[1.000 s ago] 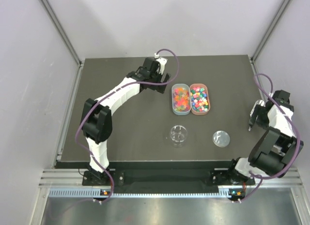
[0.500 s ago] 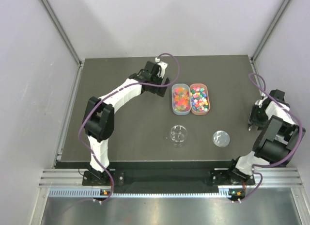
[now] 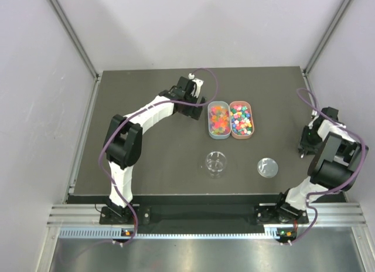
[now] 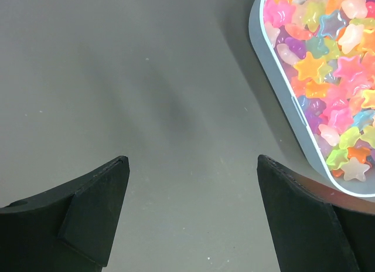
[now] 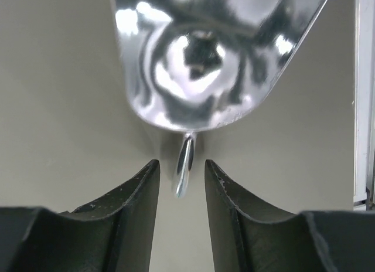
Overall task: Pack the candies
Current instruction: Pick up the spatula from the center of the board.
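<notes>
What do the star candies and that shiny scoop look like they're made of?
The star candies look like glossy, translucent jelly or hard sugar: light glows through them. The scoop looks like polished metal, with mirror-like reflections, though glossy clear plastic is possible.

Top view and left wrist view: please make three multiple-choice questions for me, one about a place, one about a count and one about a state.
1. Where is the lid?
A. On the table, beside the cup
B. On the cup
C. In a tray

2. How many trays hold candies?
A. One
B. Two
C. Three

3. How is the left hand?
A. Shut on the cup
B. Shut on a candy
C. Open, holding nothing

Answers:
1 A, the lid lies flat, apart from the cup.
2 B, two filled trays stand side by side.
3 C, its wide gap shows only bare table.
</notes>
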Robot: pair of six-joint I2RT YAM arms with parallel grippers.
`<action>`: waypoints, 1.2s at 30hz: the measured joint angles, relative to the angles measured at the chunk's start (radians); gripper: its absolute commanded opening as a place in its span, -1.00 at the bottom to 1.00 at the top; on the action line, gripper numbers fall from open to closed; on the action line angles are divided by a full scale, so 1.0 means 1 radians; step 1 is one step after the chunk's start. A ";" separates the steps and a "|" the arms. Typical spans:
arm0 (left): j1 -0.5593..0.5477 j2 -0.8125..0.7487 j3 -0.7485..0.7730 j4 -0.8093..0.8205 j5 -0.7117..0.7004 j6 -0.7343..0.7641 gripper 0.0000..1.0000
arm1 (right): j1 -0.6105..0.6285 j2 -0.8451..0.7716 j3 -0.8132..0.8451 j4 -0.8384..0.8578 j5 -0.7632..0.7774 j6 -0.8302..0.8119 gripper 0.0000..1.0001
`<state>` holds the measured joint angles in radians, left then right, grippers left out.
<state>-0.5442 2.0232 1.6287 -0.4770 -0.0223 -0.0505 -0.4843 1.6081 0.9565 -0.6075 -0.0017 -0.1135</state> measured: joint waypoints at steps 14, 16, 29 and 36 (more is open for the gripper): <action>0.000 0.004 0.020 -0.011 0.002 0.000 0.89 | 0.020 0.015 0.022 0.034 0.050 -0.027 -1.00; 0.000 0.006 0.044 -0.018 0.003 0.004 0.91 | 0.035 -0.013 0.032 0.002 0.046 -0.064 -1.00; 0.111 0.008 0.482 -0.105 0.481 -0.107 0.78 | 0.438 -0.240 0.331 -0.139 -0.114 -0.374 -1.00; 0.215 0.001 0.488 -0.036 0.755 -0.314 0.52 | 0.542 -0.233 0.360 -0.223 -0.250 -0.447 -1.00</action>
<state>-0.3294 2.0243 2.1170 -0.5129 0.7322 -0.3641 0.0574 1.3750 1.3170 -0.8307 -0.2516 -0.5602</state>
